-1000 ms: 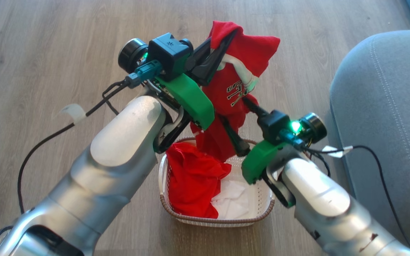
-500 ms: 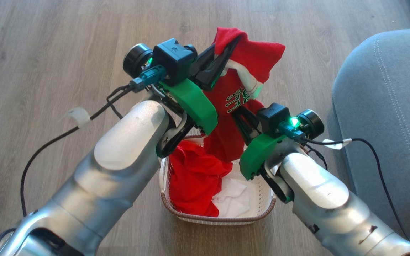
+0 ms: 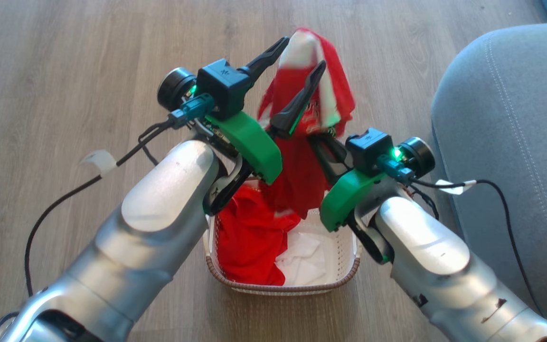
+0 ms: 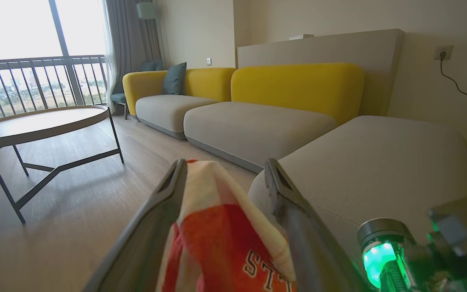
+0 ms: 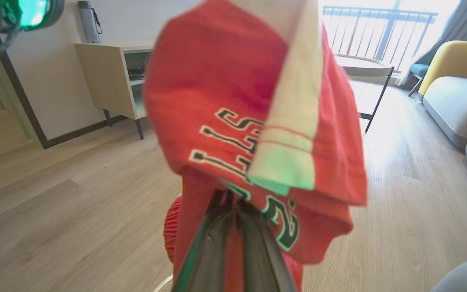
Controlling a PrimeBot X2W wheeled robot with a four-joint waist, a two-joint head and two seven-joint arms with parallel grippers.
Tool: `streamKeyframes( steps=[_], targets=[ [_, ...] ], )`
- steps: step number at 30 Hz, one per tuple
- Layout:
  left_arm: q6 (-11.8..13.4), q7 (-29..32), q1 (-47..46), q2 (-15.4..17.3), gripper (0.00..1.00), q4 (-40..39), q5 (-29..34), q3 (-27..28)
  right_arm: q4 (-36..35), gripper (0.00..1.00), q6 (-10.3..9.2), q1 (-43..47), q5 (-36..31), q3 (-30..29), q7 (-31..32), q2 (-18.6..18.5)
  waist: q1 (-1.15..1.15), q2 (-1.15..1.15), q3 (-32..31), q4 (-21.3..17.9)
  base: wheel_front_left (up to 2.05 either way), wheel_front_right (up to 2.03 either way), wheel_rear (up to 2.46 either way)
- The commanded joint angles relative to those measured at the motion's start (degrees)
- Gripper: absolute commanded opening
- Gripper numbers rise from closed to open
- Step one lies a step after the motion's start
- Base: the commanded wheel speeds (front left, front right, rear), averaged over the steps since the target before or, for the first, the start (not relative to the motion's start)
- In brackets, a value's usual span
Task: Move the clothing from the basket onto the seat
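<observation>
The soft, evidently light red fabric garment [image 5: 217,73] with white trim is clamped at a bunched fold by the right pincer [image 5: 232,199]; the left pincer [image 3: 302,52] is released.

Red lettered garment [image 3: 302,175] hangs over the clothing-filled basket [image 3: 347,251] beside the seat [image 3: 515,118].

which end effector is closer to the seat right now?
Right. The right end effector, shut on the red garment, sits on the side toward the seat; the left end effector, open around the garment's top, is beyond it, farther from the seat.
</observation>
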Motion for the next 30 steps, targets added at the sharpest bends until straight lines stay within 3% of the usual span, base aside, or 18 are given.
streamKeyframes(
  steps=[1,14,30],
  targets=[
    [-0.36,-0.29,-1.88,1.62,1.0,-1.18,0.64,2.49,-2.29,0.0,0.4,-0.23,-0.47,-0.8,-0.28,1.19,0.0,0.0,0.21,-0.26,0.0,0.0,0.0],
    [-0.36,-0.29,0.49,4.06,1.0,-0.06,0.74,1.04,-7.06,0.0,0.4,2.77,-3.16,-8.15,-0.28,1.19,0.0,0.0,1.21,-4.95,0.0,0.0,0.0],
    [-0.36,-0.29,5.34,8.21,1.0,-2.95,-0.86,-0.79,-15.32,0.0,0.4,6.83,-5.24,-14.62,-0.28,1.19,0.0,0.0,1.56,-16.73,0.0,0.0,0.0]
  ],
)
